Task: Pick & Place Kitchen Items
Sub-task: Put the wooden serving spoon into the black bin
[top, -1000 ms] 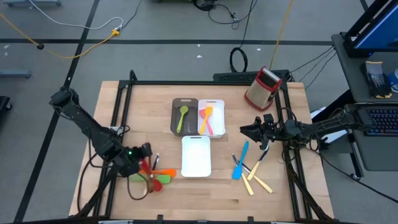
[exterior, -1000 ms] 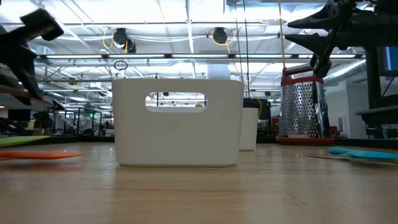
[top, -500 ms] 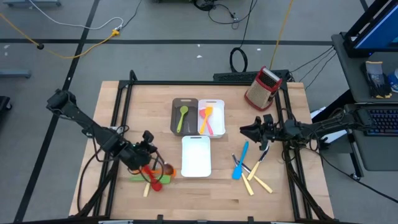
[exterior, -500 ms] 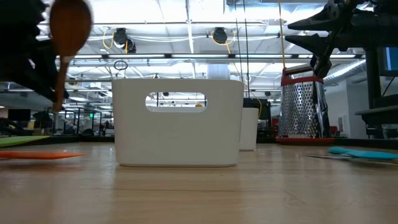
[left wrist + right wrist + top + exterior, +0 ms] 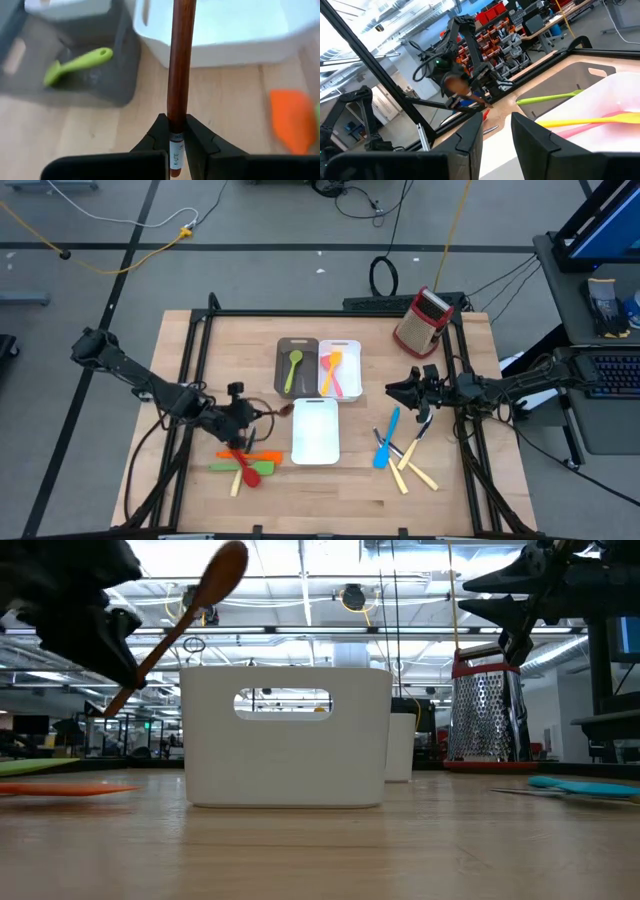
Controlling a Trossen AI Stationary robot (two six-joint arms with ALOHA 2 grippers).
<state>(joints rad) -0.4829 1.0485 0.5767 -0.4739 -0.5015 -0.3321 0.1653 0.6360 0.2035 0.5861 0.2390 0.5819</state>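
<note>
My left gripper (image 5: 244, 419) hangs over the table's left half, shut on a brown wooden spoon (image 5: 180, 625) whose bowl (image 5: 227, 562) points up and toward the white tray (image 5: 316, 448). More kitchen items, green, orange and red (image 5: 247, 464), lie flat on the table under the gripper. A blue spatula (image 5: 386, 442) and cream-handled knives (image 5: 415, 472) lie flat at the right. My right gripper (image 5: 392, 391) waits above the table's right half, open and holding nothing. My left gripper pinches the spoon's handle near its free end (image 5: 176, 131) between its two fingers (image 5: 159, 136). The fingers slant down from the table's left, and the handle runs on ahead of them. The spoon is lifted clear and tilted, bowl end highest.
A dark tray (image 5: 283, 380) holding a green spoon and a white tray (image 5: 354, 348) holding yellow-orange and pink utensils stand at the far middle. A red-and-metal box grater (image 5: 424, 320) stands at the far right. Black frame rails run along the table's edges.
My left gripper has lifted the brown spoon from the pile and moved toward the far edge and the white tray, rolling its wrist. The spoon has swung from nearly level, bowl toward the near edge, to slanting upward, with its bowl toward the white tray.
</note>
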